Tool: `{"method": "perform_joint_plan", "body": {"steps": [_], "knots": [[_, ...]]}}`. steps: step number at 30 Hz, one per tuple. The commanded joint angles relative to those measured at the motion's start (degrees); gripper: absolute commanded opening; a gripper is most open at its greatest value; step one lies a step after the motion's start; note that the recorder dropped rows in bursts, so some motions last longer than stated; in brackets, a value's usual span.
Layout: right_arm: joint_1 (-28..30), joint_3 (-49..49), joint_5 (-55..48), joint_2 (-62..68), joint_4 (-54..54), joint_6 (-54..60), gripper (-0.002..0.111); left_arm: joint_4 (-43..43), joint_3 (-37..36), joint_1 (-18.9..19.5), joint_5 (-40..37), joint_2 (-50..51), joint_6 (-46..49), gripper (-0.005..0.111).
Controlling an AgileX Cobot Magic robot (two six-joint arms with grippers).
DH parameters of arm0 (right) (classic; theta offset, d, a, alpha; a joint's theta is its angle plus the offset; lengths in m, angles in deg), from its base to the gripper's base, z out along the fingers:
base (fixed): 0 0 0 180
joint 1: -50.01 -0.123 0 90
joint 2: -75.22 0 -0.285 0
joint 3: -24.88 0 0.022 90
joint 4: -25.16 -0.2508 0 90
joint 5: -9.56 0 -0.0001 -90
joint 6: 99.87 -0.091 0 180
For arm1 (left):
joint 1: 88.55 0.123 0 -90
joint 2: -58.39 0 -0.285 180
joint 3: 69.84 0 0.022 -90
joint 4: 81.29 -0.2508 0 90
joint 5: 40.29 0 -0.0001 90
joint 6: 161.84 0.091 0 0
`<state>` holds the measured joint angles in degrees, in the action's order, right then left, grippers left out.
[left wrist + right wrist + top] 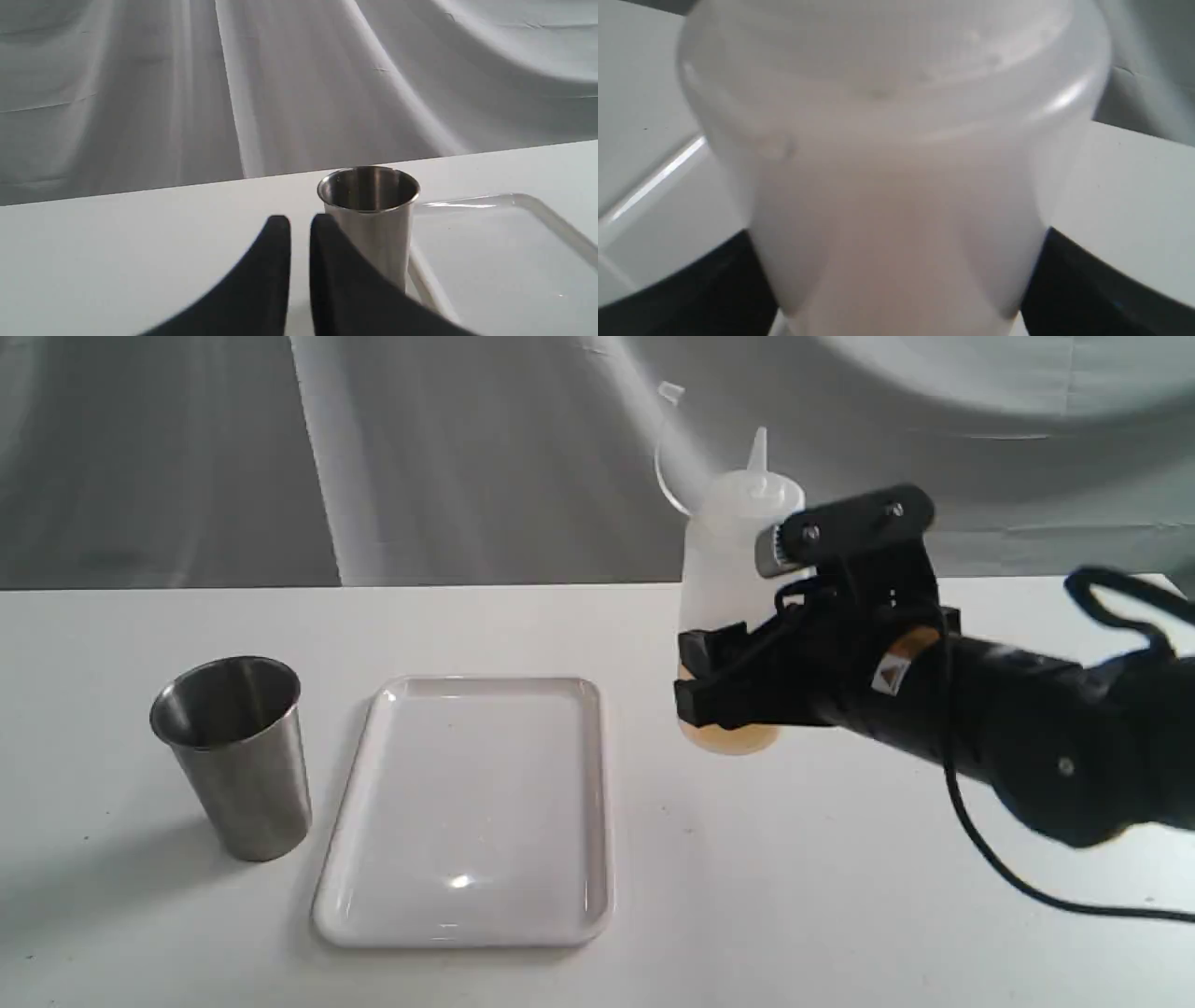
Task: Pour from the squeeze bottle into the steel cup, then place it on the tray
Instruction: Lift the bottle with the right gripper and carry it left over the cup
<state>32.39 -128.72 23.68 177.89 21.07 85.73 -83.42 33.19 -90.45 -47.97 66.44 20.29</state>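
Grip first: R gripper (711,679) is closed round the lower body of the squeeze bottle (724,569), one finger each side, bottle upright between them. Can't tell if its base rests on the table (840,896) or hangs just off it.

Bottle looks light. Amber liquid (728,737) shows only near the base, below the fingers, w/ the rest seemingly empty. Walls look like thin soft plastic, so I judge they give under pressure. A hard pinch prob pushes liquid out the nozzle (759,448) early; a weak one lets smooth plastic slip once tilted. Low-to-mid body seems the right hold, since the nozzle and tethered cap (670,392) sit clear above the fingers.

Just beyond the R fingertips lies the tray (476,784), w/ the steel cup (238,756) farther on past it. Cup is stiff but prob tippy if nudged.

L gripper (300,233) has fingers nearly together, holding nothing, cup just ahead of its tips.
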Motion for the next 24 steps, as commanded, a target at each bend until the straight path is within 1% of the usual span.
{"method": "perform_joint_plan", "body": {"steps": [1, 3, 5, 9, 16, 20, 24], "knots": [[-0.2, -6.7, -6.9, -2.6, 5.1, 0.0, 0.062, -0.2, -0.3, -0.3, 0.1, -0.3, -0.1, 0.008], [-0.7, -11.7, -12.5, -2.6, 9.9, -1.9, 0.059, -0.2, -0.3, -0.3, 0.1, -0.3, -0.1, 0.008], [-1.4, -16.3, -17.2, -2.5, 16.3, -6.2, 0.057, -0.2, -0.3, -0.3, 0.1, -0.3, -0.1, 0.008], [-3.6, -23.0, -21.3, -2.5, 27.2, -15.8, 0.057, -0.2, -0.3, -0.3, 0.1, -0.3, -0.1, 0.008], [-7.3, -28.7, -27.2, 0.0, 39.9, -28.6, 0.057, -0.2, -0.3, -0.3, 0.1, -0.3, -0.3, 0.008], [-10.0, -30.5, -28.1, 3.3, 50.0, -38.7, 0.057, -0.2, -0.3, -0.3, 0.1, -0.3, -0.3, 0.008], [-13.0, -32.9, -28.6, 7.6, 57.5, -45.8, 0.057, -0.2, -0.3, -0.3, 0.1, -0.3, -0.1, 0.008]]}}
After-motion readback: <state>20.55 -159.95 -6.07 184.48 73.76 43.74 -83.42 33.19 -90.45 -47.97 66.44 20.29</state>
